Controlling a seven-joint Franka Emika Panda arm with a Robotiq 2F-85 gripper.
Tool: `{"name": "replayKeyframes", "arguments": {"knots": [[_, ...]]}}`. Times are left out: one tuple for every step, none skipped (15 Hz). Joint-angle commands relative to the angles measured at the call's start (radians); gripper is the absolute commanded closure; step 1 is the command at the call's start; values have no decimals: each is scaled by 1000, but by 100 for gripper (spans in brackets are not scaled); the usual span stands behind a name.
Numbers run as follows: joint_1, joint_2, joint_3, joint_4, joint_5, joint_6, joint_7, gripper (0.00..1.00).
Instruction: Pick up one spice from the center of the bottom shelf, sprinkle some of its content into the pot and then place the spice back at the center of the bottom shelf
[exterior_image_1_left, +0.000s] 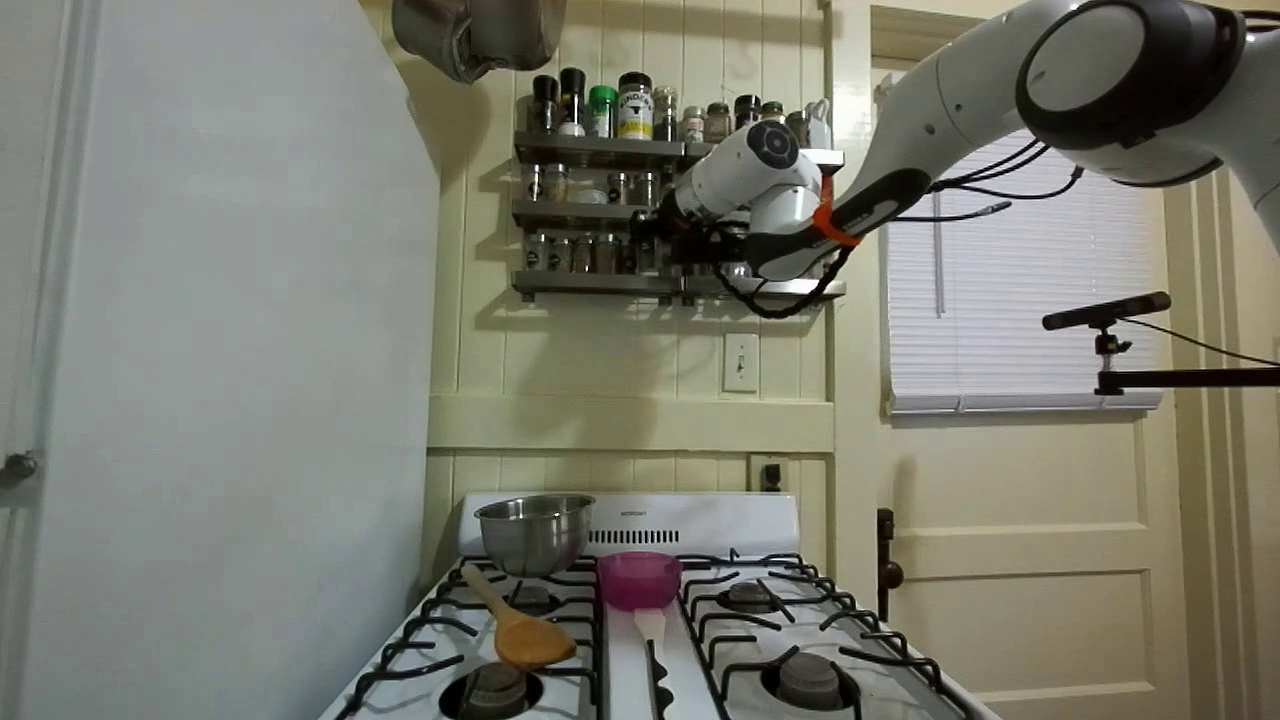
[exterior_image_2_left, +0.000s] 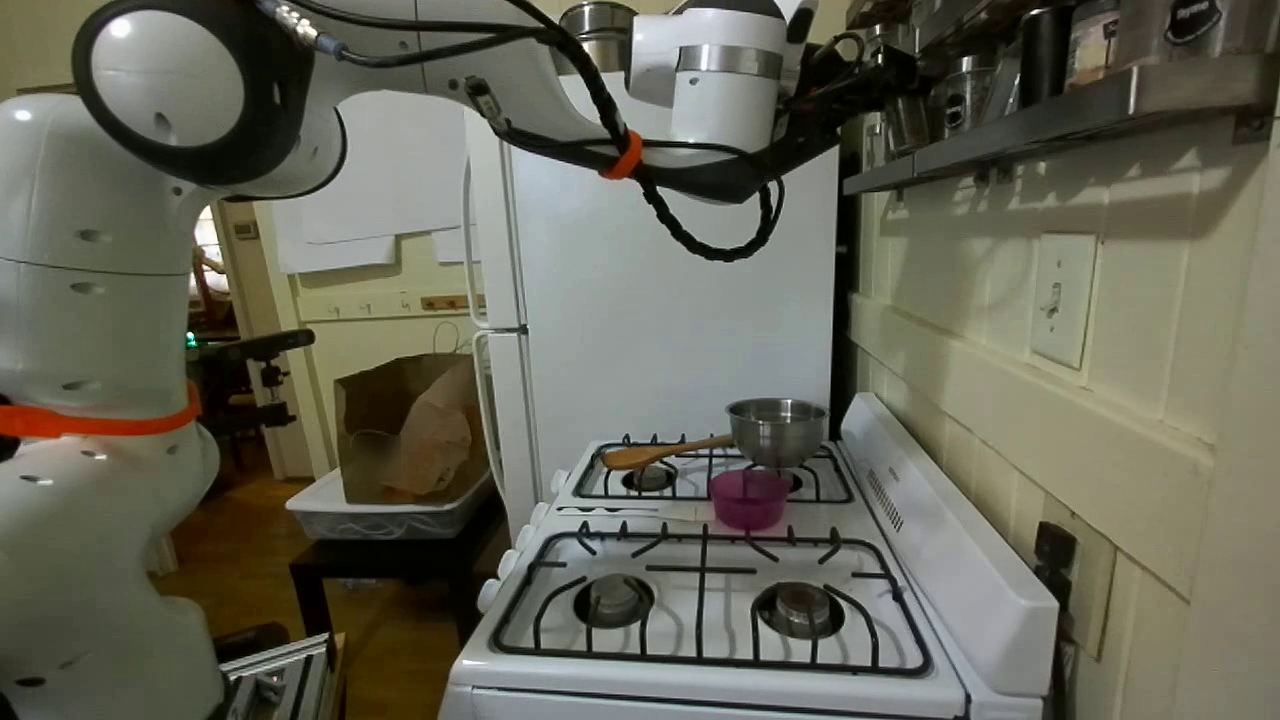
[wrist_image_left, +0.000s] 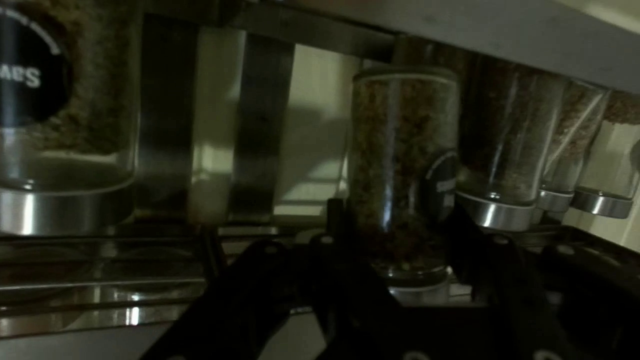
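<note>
The wrist view stands upside down and is dark. My gripper is shut on a spice jar, with a finger against each side near its silver lid. The jar's base shows fully, so the jar seems raised off the bottom shelf. In an exterior view, my gripper is at the middle of the bottom shelf; my gripper and the shelf also show from the side. The silver pot stands at the back left of the stove, also in an exterior view.
Jars stand close on both sides of the held one, such as a labelled jar and a dark-filled jar. The middle shelf hangs just above. A pink cup, wooden spoon and white brush lie on the stove.
</note>
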Motion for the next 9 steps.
{"name": "replayKeyframes", "arguments": {"knots": [[4,-45,-18,-43,-105,54,11,76],[4,-45,-19,-41,-130,60,6,76],[3,-46,-19,-44,-150,66,-4,76],[3,-49,-18,-51,-172,70,-14,76],[3,-51,-17,-54,-195,74,-22,76],[5,-51,-17,-52,-221,72,-26,76],[6,-50,-18,-42,-255,70,-29,76],[7,-53,-16,-39,-282,68,-34,76],[7,-54,-15,-29,-313,66,-33,76]]}}
